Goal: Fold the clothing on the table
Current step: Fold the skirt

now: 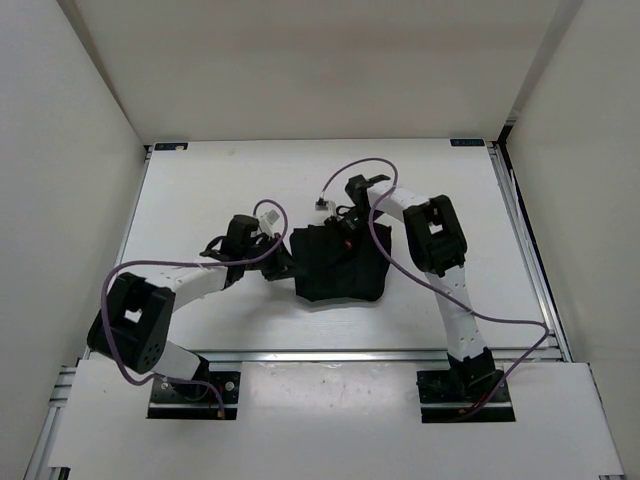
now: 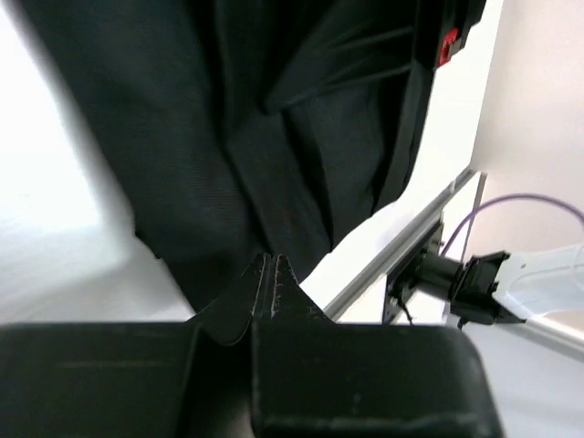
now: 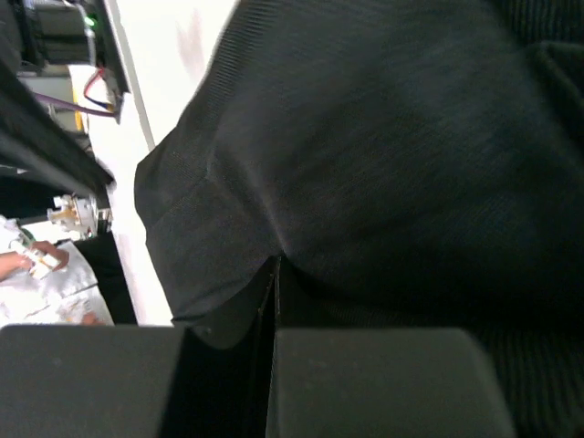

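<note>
The clothing [image 1: 338, 265] is a black fabric bundle lying bunched in the middle of the white table [image 1: 200, 200]. My left gripper [image 1: 283, 262] is at its left edge and my right gripper [image 1: 350, 228] at its middle. In the left wrist view the left gripper [image 2: 271, 260] is shut, and creases of the clothing [image 2: 228, 137] run down into its tips. In the right wrist view the right gripper [image 3: 276, 263] is shut too, with the clothing [image 3: 383, 137] puckered at its tips and a hemmed edge to the left.
Purple cables [image 1: 350, 170] loop over the table behind the bundle. An aluminium rail [image 1: 320, 355] runs along the near edge, and side rails [image 1: 520, 240] border the table. White walls enclose three sides. The right arm's base [image 2: 474, 283] shows beyond the rail [image 2: 392, 246].
</note>
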`<move>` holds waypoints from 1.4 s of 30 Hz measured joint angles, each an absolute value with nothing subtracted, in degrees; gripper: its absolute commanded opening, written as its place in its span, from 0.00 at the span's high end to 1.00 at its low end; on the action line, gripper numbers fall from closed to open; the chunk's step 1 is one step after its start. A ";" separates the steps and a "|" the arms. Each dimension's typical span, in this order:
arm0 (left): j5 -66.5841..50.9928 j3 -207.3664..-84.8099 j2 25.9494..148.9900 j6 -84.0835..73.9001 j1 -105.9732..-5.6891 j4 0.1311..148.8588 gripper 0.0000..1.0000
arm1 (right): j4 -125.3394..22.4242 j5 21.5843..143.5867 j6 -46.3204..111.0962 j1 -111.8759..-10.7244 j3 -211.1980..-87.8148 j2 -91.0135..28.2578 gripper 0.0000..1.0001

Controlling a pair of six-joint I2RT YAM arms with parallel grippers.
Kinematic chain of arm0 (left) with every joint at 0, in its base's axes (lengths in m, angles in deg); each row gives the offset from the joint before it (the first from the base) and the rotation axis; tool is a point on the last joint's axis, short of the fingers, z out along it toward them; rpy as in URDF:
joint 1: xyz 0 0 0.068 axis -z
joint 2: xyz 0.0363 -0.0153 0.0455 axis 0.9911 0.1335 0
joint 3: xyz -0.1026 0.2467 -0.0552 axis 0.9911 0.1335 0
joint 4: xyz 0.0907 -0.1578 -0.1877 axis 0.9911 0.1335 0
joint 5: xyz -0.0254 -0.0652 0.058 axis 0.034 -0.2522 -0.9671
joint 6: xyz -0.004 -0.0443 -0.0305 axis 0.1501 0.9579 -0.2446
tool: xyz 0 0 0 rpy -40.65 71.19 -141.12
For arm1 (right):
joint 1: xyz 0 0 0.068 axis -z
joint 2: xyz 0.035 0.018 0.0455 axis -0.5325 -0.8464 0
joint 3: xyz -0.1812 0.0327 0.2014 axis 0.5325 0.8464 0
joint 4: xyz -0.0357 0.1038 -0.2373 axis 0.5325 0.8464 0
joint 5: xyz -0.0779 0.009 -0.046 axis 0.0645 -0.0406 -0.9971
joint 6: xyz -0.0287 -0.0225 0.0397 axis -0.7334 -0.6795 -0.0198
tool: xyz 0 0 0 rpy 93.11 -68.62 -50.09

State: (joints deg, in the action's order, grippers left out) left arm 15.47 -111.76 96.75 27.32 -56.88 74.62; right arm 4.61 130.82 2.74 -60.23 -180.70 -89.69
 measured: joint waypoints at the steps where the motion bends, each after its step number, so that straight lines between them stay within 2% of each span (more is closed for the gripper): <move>1: 15.43 -111.81 95.85 26.77 -57.75 75.32 1.00 | 5.03 131.11 2.61 -59.83 -180.72 -89.69 1.00; 6: 17.00 -114.82 92.11 25.17 -60.31 75.69 1.00 | 5.92 132.96 -0.43 -57.52 -178.47 -81.17 1.00; 12: 22.18 -118.89 93.64 23.08 -50.85 73.79 1.00 | 4.87 135.43 -1.72 -56.71 -163.91 -62.28 1.00; 17: 23.69 -115.52 97.95 20.26 -44.86 76.85 1.00 | 4.52 135.19 -1.58 -51.55 -153.14 -63.48 1.00; 22: 20.96 -108.27 103.17 18.59 -48.57 80.46 1.00 | 4.76 133.88 -1.37 -47.48 -151.78 -66.72 1.00; 28: 20.21 -113.88 103.98 17.59 -51.13 84.30 1.00 | 6.32 133.38 -2.35 -47.51 -153.25 -62.24 1.00; 30: 19.65 -115.85 100.90 18.09 -51.20 84.76 0.97 | 5.79 133.42 -2.04 -47.64 -152.02 -57.10 0.95; 31: 19.14 -117.08 98.58 18.33 -51.41 85.66 0.87 | 5.29 133.27 -1.50 -47.70 -151.06 -53.67 0.92; 32: 18.36 -118.58 96.07 18.49 -51.61 86.82 0.04 | 4.33 132.24 -0.45 -47.68 -149.81 -50.13 0.83; 33: 16.89 -120.33 93.51 18.38 -52.00 88.65 0.01 | 3.43 130.54 1.04 -47.68 -148.46 -46.72 0.71; 34: 15.25 -122.39 90.76 18.40 -52.57 90.86 0.01 | 2.71 128.29 2.53 -47.66 -147.28 -43.57 0.65; 35: 13.46 -124.22 88.22 18.49 -53.25 92.96 0.01 | 1.70 126.17 3.68 -47.55 -146.16 -41.34 0.49; 36: 11.45 -126.08 85.71 18.18 -53.93 95.36 0.02 | 0.50 124.09 4.93 -47.29 -144.59 -39.40 0.11; 37: 9.05 -127.81 83.00 17.90 -54.63 98.09 0.01 | -0.55 122.43 6.31 -46.85 -142.91 -37.80 0.01; 42: 4.13 -129.77 71.66 15.38 -59.63 108.17 0.01 | -6.60 117.23 10.79 -40.62 -131.76 -31.44 0.01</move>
State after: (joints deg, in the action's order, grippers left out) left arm 4.13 -129.77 71.66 15.38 -59.63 108.17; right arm -6.60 117.23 10.79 -40.62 -131.76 -31.44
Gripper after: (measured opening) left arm 0.983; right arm 0.991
